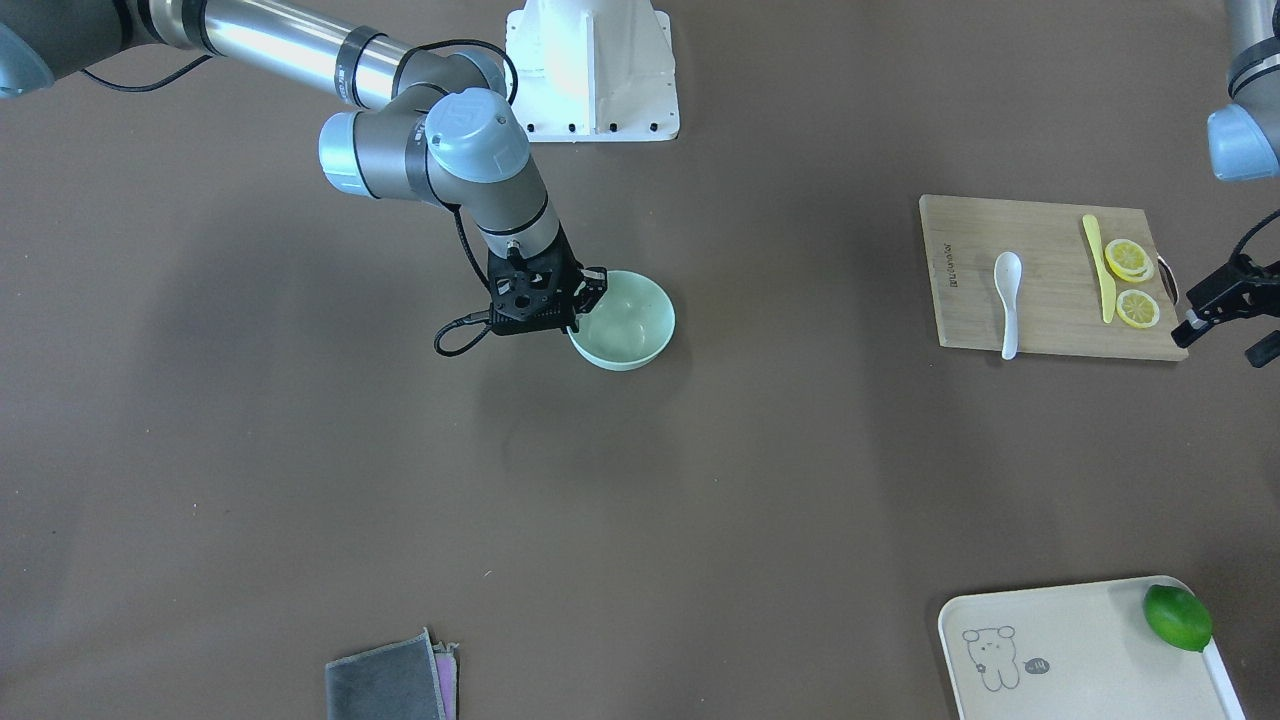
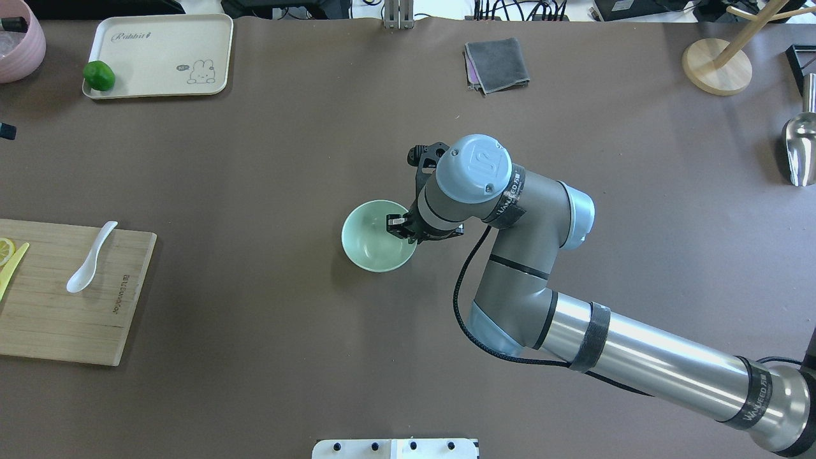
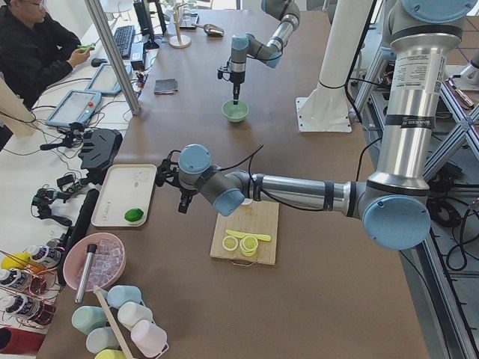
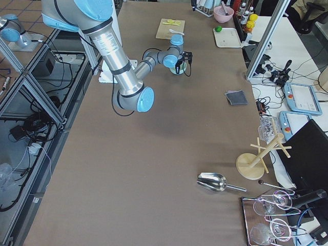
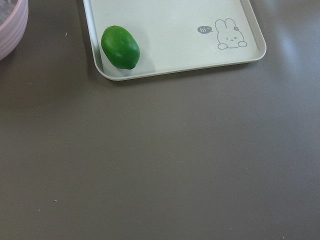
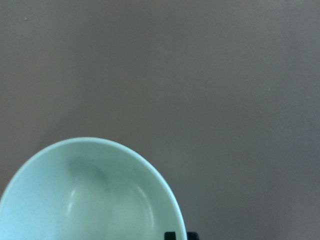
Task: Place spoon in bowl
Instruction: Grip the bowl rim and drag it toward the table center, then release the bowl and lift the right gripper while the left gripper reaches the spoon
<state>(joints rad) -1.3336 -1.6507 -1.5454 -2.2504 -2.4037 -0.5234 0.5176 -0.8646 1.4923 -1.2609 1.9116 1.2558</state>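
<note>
Right gripper [image 1: 580, 315] is pinching the bowl [image 1: 635, 320] at its 9 o'clock rim; spoon [image 1: 1008, 300] is lying toward 3 o'clock

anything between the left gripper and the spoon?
Yes. On the cutting board, the yellow knife and three lemon slices lie flat between the left gripper, beside the board, and the spoon. Nothing covers the spoon from above.

Tabletop [image 1: 800, 480] inventory, by count. Spoons: one, white [image 1: 1008, 303]. Bowls: one, mint-green [image 1: 635, 330]. Cutting boards: one, wooden [image 1: 970, 290]. Lemon slices [image 1: 1128, 258]: three, all on the board. Knives: one, thin and yellow [image 1: 1101, 270]. Trays: one, cream [image 1: 1080, 640]. Limes: one [image 1: 1177, 617]. Folded grey cloths: one [image 1: 385, 685]. Metal scoops: one [image 2: 800, 150]. Wooden stands: one [image 2: 717, 67]. Pink tubs: one [image 2: 22, 44].
</note>
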